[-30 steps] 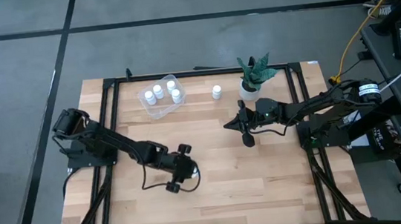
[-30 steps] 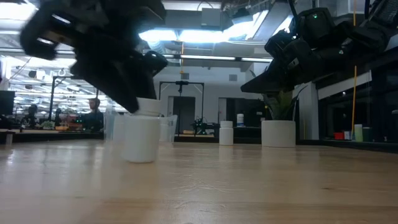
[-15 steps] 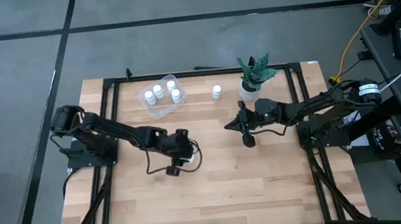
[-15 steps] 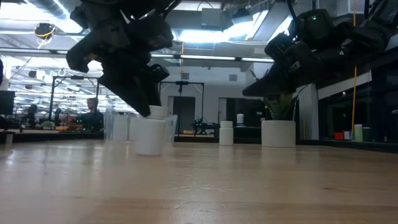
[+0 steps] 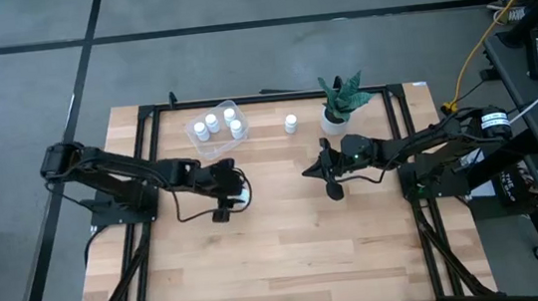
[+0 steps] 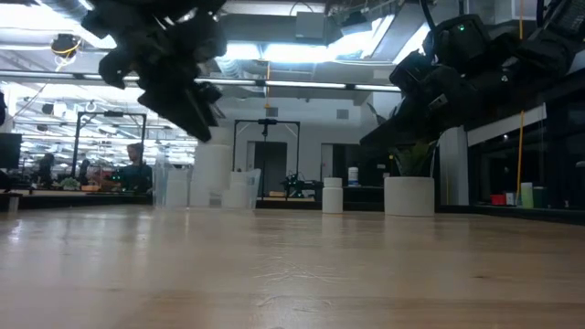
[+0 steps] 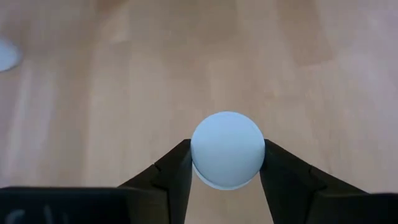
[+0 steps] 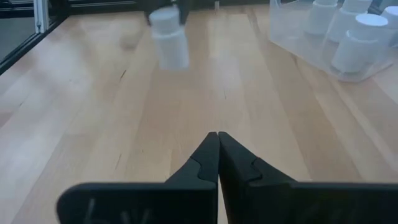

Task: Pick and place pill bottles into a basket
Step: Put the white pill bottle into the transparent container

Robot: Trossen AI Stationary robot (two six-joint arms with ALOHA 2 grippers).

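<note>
My left gripper (image 5: 237,189) is shut on a white pill bottle (image 5: 241,185) over the middle of the table, a short way nearer than the basket (image 5: 215,133). The basket is a clear tub near the far edge, holding four white bottles (image 8: 360,40). One more pill bottle (image 5: 290,123) stands upright on the table to the right of the basket. My right gripper (image 5: 307,169) hangs shut and empty right of centre, pointing toward the left arm. My left gripper pinches the bottle's round white cap (image 7: 194,152) between its two fingers (image 7: 174,177), one on each side. The fingers come slanting down from the table's left. The bottle hangs upright below them (image 6: 212,174), and looks a little clear of the table.
A white pot with a green plant (image 5: 336,111) stands at the far edge, right of the loose bottle. A black frame (image 5: 155,162) borders the table. Bare wood spreads over the near half.
My left gripper has carried the bottle from the near middle of the table toward the far edge and the basket, rising a little. It has stayed shut on the cap, and the bottle has stayed upright.
</note>
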